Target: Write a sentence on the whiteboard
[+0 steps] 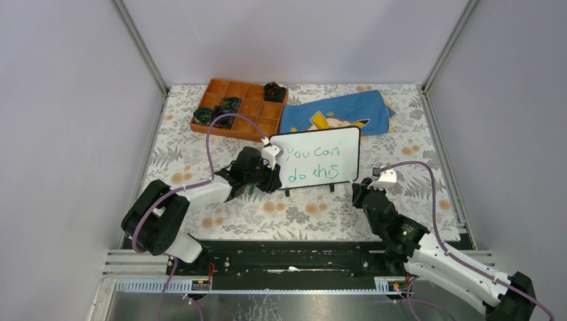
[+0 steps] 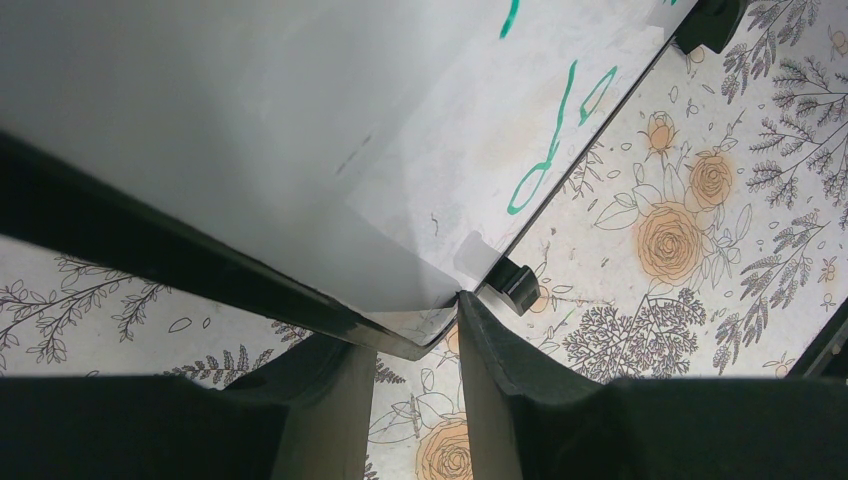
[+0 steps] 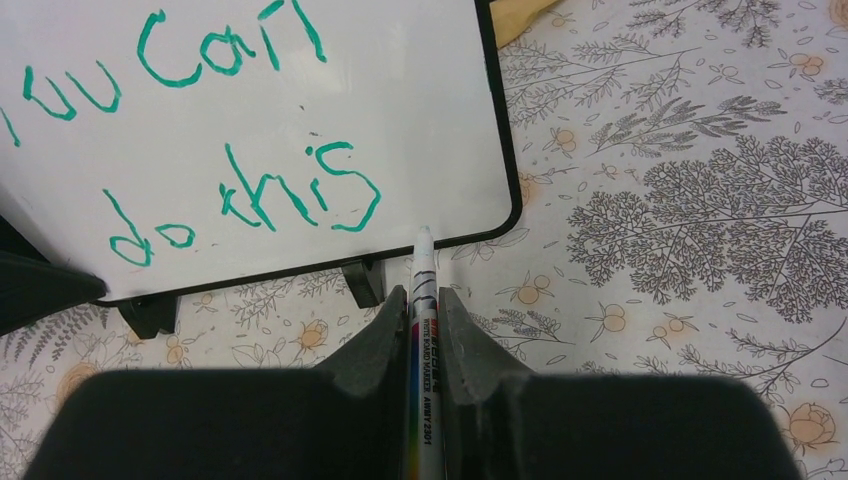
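Our left gripper [image 2: 418, 345] clamps the board [image 1: 336, 143] at 7 o'clock; our right gripper [image 3: 422, 302] pinches a marker [image 3: 422, 262] off its 5 o'clock corner.

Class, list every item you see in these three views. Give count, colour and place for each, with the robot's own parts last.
whiteboard: one, white with black frame, standing mid-table on two black feet.
sentence: one, green, "You can do this", two lines on the whiteboard.
marker: one, white, tip near the whiteboard's lower right edge.
tray: one, orange-brown, compartmented, far left of the table.
dark bundles: at least three, black, on the tray.
cloth: one, blue with yellow print, behind the whiteboard.
table cover: one, white floral with orange blooms, under everything.
left fingers: two, black, closed on the whiteboard's lower left corner.
right fingers: two, black, closed on the marker.
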Tool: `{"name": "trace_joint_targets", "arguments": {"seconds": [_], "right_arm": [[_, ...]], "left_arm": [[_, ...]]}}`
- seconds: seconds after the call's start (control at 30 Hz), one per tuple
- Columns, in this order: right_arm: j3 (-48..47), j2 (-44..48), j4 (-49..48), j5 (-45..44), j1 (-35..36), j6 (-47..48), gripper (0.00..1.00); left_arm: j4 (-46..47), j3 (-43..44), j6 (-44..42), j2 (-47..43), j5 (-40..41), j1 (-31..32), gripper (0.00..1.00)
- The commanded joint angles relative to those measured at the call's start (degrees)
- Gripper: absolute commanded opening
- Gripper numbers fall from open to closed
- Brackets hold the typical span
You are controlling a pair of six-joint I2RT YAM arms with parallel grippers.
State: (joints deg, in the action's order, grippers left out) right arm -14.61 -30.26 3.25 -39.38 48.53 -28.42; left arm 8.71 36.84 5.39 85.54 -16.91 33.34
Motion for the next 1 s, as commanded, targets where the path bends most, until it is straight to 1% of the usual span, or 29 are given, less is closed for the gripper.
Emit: {"name": "trace_joint_targets", "arguments": {"seconds": [0.0,0.5,0.77,0.97], "right_arm": [[0.4,0.3,-4.3,1.7,-0.4,1.9,0.00],[0.7,-2.9,-9.0,3.3,-0.4,3.4,0.00],[1.0,-5.2,-11.1,0.8,-0.4,3.2,0.00],[1.3,-9.2,-14.5,0.1,-0.5,3.0,0.00]], "left_arm": [[-0.6,0.0,-0.6,-0.8,1.7,0.4,0.40],[-0.6,0.1,-0.6,-0.5,1.6,0.4,0.40],[-0.6,0.1,-0.5,-0.5,1.8,0.4,0.40],[-0.7,0.2,-0.4,-0.4,1.9,0.4,0.40]]}}
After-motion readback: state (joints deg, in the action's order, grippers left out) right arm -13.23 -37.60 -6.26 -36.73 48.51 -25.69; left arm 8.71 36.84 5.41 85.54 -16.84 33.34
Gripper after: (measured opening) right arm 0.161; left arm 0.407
